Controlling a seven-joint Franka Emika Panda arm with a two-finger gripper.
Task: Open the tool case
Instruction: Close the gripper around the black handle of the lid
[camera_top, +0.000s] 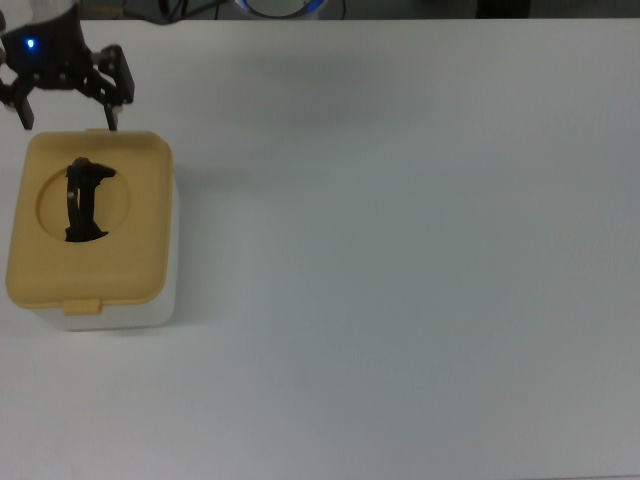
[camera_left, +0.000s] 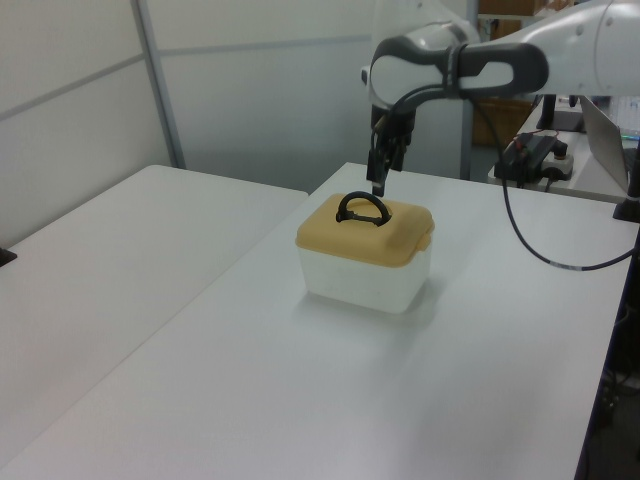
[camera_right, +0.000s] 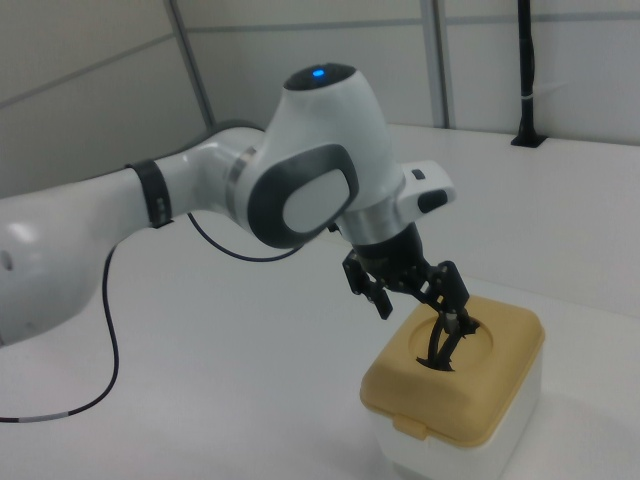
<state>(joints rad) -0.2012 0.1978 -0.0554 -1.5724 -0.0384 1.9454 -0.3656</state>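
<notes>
The tool case (camera_top: 140, 250) stands at the top view's left, a translucent white tub (camera_left: 365, 278) under a shut mustard-yellow lid (camera_right: 500, 385). Its black handle (camera_top: 84, 200) stands upright in the lid's round recess. My gripper (camera_top: 66, 118) hovers open over the lid's upper edge in the top view, with nothing between its widely spread fingers. In the left view the gripper (camera_left: 378, 182) hangs just behind and above the handle (camera_left: 362, 208). In the right view the gripper (camera_right: 420, 305) sits above the lid, one finger in front of the handle (camera_right: 440, 350).
The case rests on a white table (camera_top: 400, 250). A second white table (camera_left: 100, 260) stands beside it at the left view's left. A black cable (camera_left: 530, 250) hangs from the arm, and equipment (camera_left: 535, 150) sits behind at the left view's right.
</notes>
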